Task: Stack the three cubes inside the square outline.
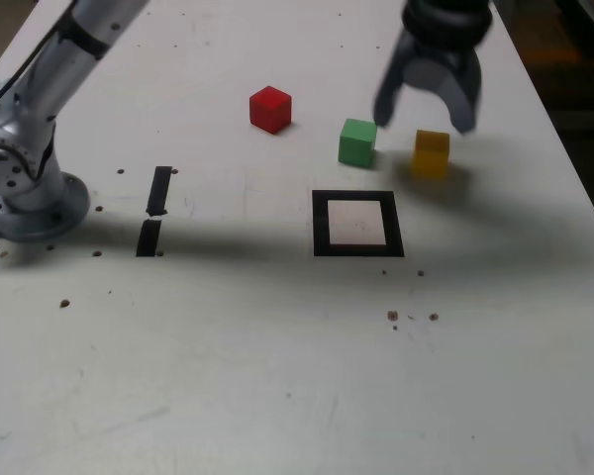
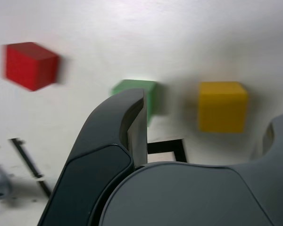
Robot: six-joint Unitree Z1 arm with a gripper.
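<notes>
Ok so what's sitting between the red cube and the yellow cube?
The green cube sits between the red cube and the yellow cube; the exterior view shows all three apart.

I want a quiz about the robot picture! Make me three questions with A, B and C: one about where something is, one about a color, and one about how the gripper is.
1. In the exterior view, which cube sits between the other two, going from left to right?
A) red
B) green
C) yellow

2. What color is the tape border of the square outline?
A) blue
B) white
C) black

3. How is the gripper right now?
A) open, holding nothing
B) shut on a cube
C) shut and empty

Answers:
1: B. The green cube has the red cube to its left and the yellow cube to its right.
2: C. The square outline has a dark black border around a pale middle.
3: A. The fingers of the gripper are wide apart, and all three cubes are on the table.
</notes>
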